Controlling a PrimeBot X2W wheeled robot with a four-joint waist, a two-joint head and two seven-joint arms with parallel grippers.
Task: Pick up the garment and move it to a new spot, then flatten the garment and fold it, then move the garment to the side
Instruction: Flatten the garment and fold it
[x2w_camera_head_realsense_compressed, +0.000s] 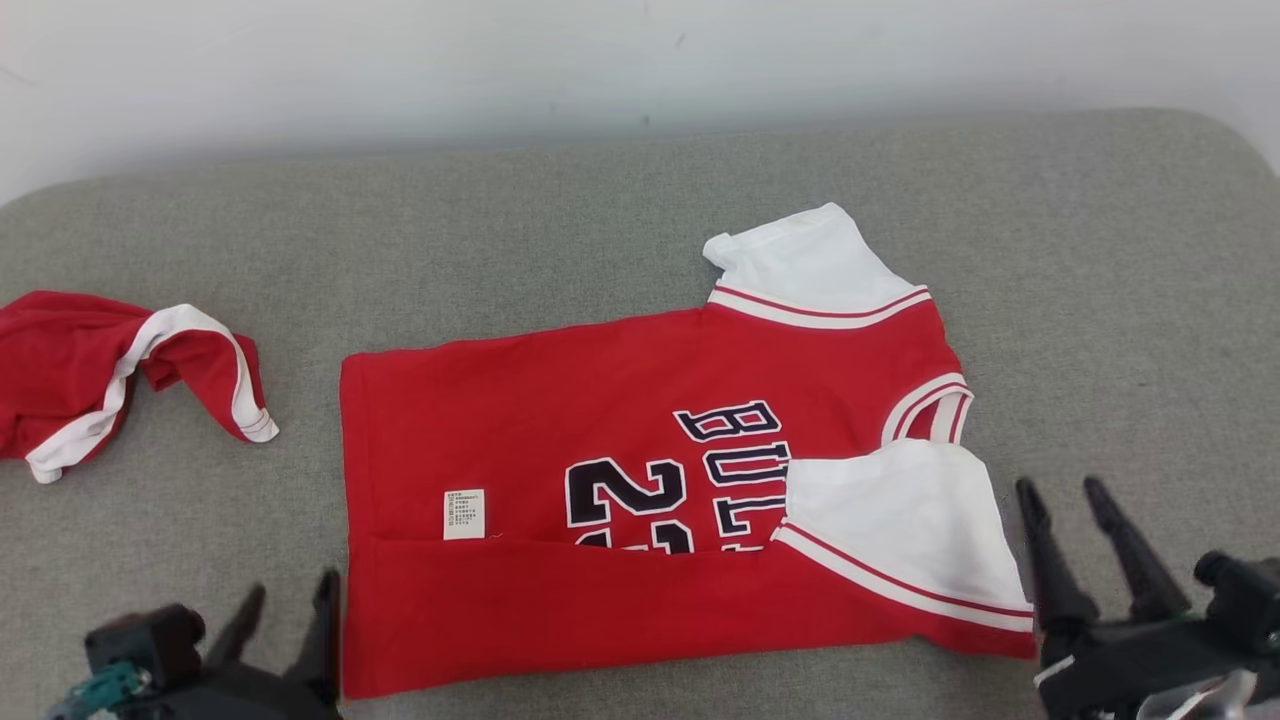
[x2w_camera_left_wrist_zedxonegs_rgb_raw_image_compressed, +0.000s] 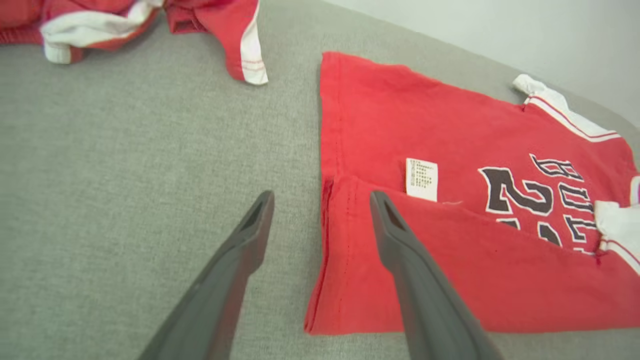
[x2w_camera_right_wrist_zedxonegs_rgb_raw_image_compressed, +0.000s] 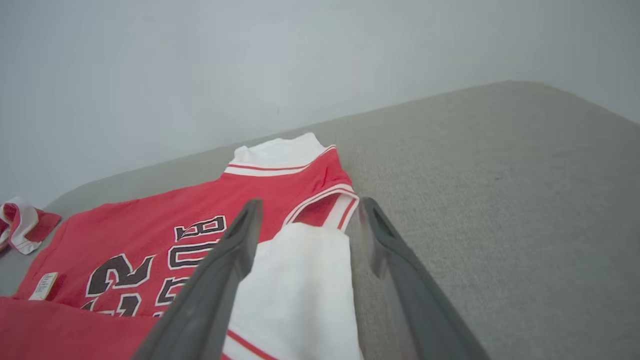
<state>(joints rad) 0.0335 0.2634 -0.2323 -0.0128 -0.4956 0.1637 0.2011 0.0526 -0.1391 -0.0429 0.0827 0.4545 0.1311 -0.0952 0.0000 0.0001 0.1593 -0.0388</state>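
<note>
While jersey lies part-folded, red-white garment, perhaps shorts, crumpled well left.

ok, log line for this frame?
step: fold | red-and-white basketball jersey: near edge folded over, flat on grey fabric cushion | left gripper: fingers open | right gripper: open

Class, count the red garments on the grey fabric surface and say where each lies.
2. The red jersey with white sleeves lies flat in the middle, near edge folded over. The crumpled red-and-white garment lies apart at the left, partly cut off by the picture's edge.
</note>
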